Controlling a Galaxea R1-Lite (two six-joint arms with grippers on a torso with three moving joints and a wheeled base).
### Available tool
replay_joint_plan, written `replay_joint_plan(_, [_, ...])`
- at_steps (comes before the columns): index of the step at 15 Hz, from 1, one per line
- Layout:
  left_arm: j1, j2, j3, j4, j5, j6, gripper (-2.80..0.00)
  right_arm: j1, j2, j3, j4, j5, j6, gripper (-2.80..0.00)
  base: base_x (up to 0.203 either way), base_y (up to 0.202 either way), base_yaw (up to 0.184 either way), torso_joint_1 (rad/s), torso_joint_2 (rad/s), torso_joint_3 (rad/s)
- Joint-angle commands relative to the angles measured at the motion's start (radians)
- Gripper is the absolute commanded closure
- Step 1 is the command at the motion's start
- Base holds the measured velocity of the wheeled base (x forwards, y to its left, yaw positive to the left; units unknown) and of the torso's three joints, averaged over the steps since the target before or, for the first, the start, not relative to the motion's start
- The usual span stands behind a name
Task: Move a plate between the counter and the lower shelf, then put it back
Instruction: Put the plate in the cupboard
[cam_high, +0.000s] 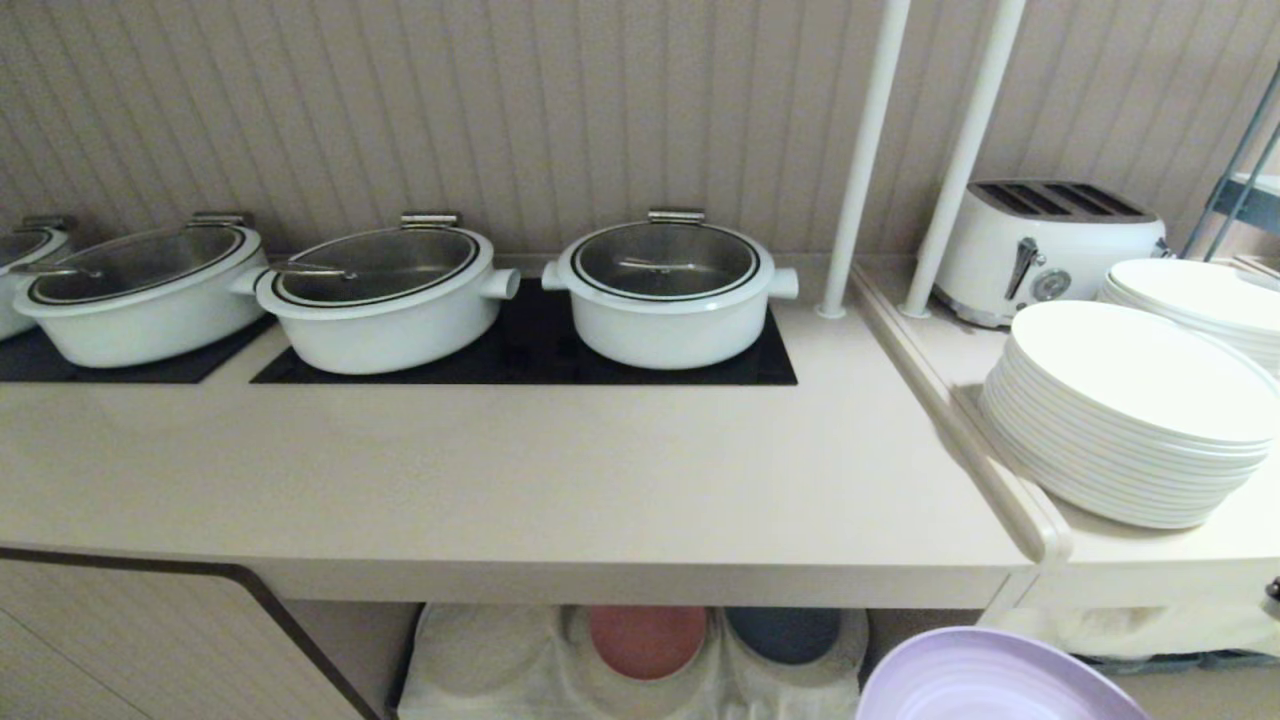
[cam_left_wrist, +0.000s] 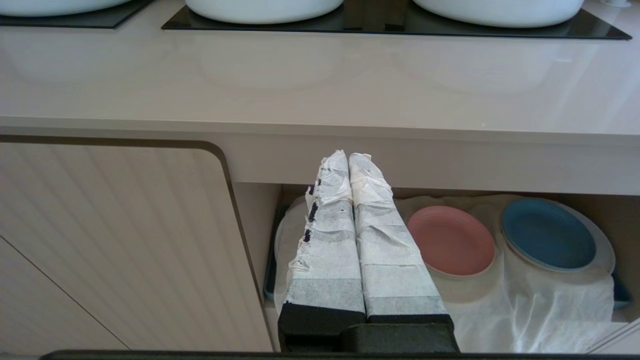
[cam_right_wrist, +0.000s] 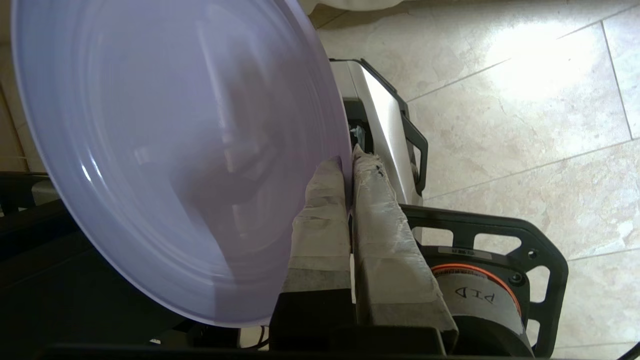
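The pale lilac plate (cam_high: 985, 680) (cam_right_wrist: 175, 150) hangs in the air at the lower right of the head view, below and in front of the counter's (cam_high: 500, 470) front edge. My right gripper (cam_right_wrist: 349, 162) is shut on the plate's rim, one wrapped finger on each face. The gripper itself is outside the head view. The lower shelf (cam_high: 520, 680) (cam_left_wrist: 525, 310) lies under the counter, lined with white wrinkly cloth. My left gripper (cam_left_wrist: 348, 156) is shut on nothing, held in front of the shelf opening, left of the pink plate.
A salmon-pink plate (cam_high: 647, 640) (cam_left_wrist: 451, 241) and a dark blue plate (cam_high: 783, 632) (cam_left_wrist: 548, 234) sit on the shelf cloth. Four white lidded pots (cam_high: 665, 290) stand on black hob panels (cam_high: 530, 350). Stacked white dinner plates (cam_high: 1130, 415) and a toaster (cam_high: 1045, 245) are at right. A cupboard door (cam_left_wrist: 115, 245) closes the left.
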Motion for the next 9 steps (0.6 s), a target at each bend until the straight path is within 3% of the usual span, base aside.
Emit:
replay_joint_plan(1, [0.0,0.001,0.0,0.0,0.0,0.0,0.0,-0.004,0.002,0.002,0.006,0.002,0.002,0.0,0.0,0.0,0.0,0.0,0.0,0.0])
replay_joint_plan(9, [0.0,0.001,0.0,-0.002,0.0,-0.002,0.0,-0.002,0.004,0.003,0.006,0.002,0.001,0.0,0.0,0.0,0.0,0.0,0.0,0.0])
